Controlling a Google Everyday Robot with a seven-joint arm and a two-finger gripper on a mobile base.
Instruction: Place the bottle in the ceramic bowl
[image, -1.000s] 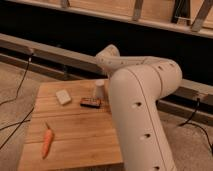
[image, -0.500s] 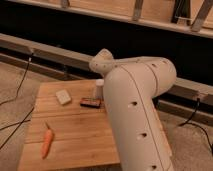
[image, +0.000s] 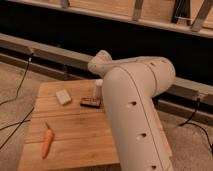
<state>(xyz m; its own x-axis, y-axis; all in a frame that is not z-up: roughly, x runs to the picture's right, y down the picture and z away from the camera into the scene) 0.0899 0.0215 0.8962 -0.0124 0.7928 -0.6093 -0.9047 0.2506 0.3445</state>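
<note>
My white arm (image: 135, 110) fills the right half of the view and reaches over the wooden table (image: 75, 130). The gripper is hidden behind the arm's own links, somewhere over the far middle of the table. A slim pale whitish upright thing (image: 98, 89) shows at the arm's left edge, partly covered; it may be the bottle, but I cannot tell, nor whether anything holds it. The dark purple ceramic bowl is hidden or out of view.
A small dark bar with an orange-red edge (image: 90, 102) lies beside the pale thing. A pale block (image: 63, 96) lies at the far left. A carrot (image: 47, 141) lies at the front left. Cables (image: 20, 85) run on the floor at the left.
The arm has barely moved, covering about the same part of the table. The objects on the table have not moved.
</note>
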